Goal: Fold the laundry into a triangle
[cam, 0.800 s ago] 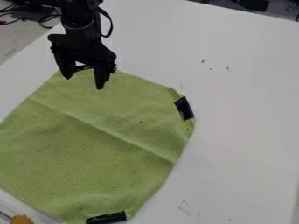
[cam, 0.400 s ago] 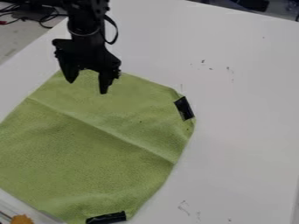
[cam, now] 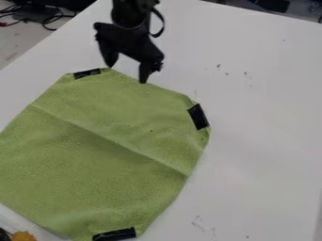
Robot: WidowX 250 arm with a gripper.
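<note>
Item: you have an orange piece (cam: pixel 24 236) at the near left, with a small part of a dark object (cam: pixel 4 235) just beside it.

Item: cables (cam: pixel 53 20), dark, lying beyond the left edge of your tabletop (cam: pixel 258 136).

Item: one green cloth (cam: pixel 113 146), your laundry, on the left side of the tabletop, nearer its left edge than its right. It is spread broad and flat, its corners blunt; a crease (cam: pixel 107 137) crosses it at a slant, from its left side to its right side.

Item: three black strips, each at a corner of your cloth. The first (cam: pixel 87 73) is at the far left, the second (cam: pixel 114 234) at the near end, the third (cam: pixel 198 116) on the right, set steeply.

Item: your tool (cam: pixel 127 74), black, hanging over the cloth's far edge, right of the first strip. Its two fingers stand wide apart, with nothing held between them. You cannot tell whether the tips touch the cloth.

Item: dark scuffs on your tabletop, one group (cam: pixel 219 66) toward the far edge, right of the tool, another (cam: pixel 198 222) to the right of the cloth's near end.
</note>
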